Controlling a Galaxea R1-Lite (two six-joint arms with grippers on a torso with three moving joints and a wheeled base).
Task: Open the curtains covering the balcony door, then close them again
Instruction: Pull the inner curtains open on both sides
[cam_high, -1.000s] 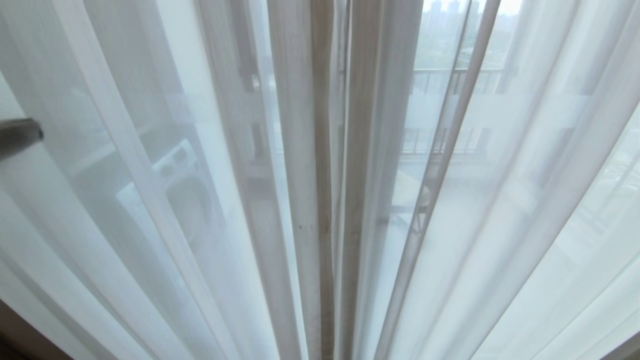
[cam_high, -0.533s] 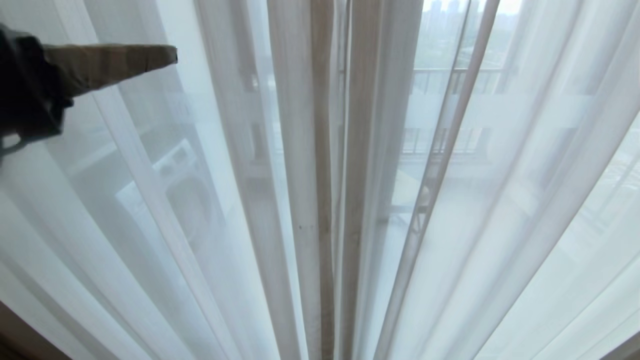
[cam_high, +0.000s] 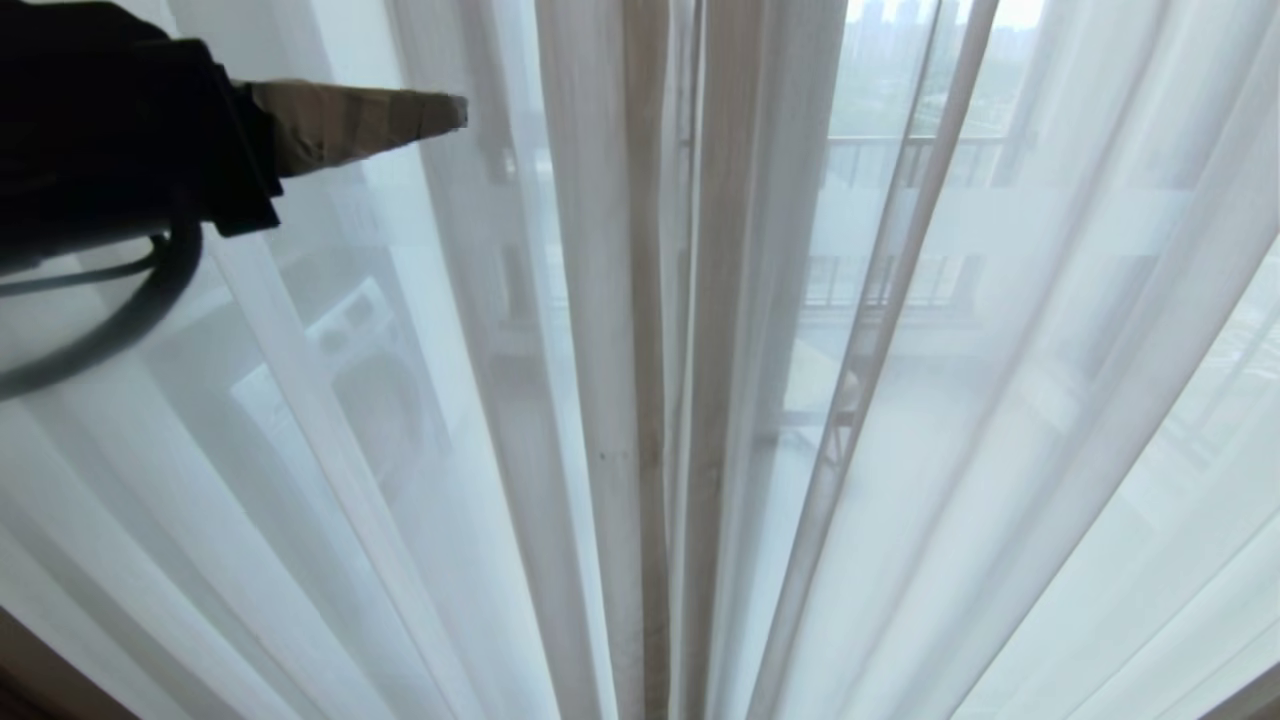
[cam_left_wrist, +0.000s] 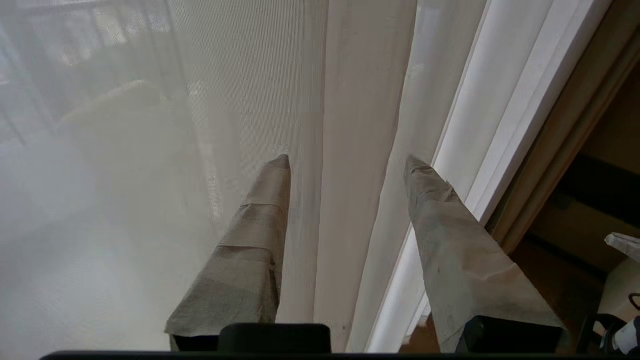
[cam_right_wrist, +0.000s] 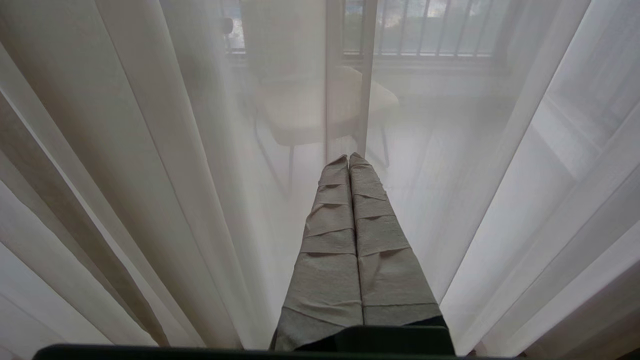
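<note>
Curtains (cam_high: 640, 400), two tools: left tool (cam_left_wrist: 345, 160), right tool (cam_right_wrist: 349, 157)

balcony door: I see only hazy dark frame bars (cam_high: 515, 270) through the sheer curtains (cam_high: 1000, 400); handle and frosted band cannot be made out
washing machine (cam_high: 370, 370): a pale blur behind the fabric, details unreadable
my left arm (cam_high: 100, 130): cut off by the head view's left and top edges
my left gripper (cam_high: 455, 108): the head view shows one taped finger only
chair (cam_right_wrist: 300, 110): veiled, legs faint
curtains' top and hem: outside every view
</note>
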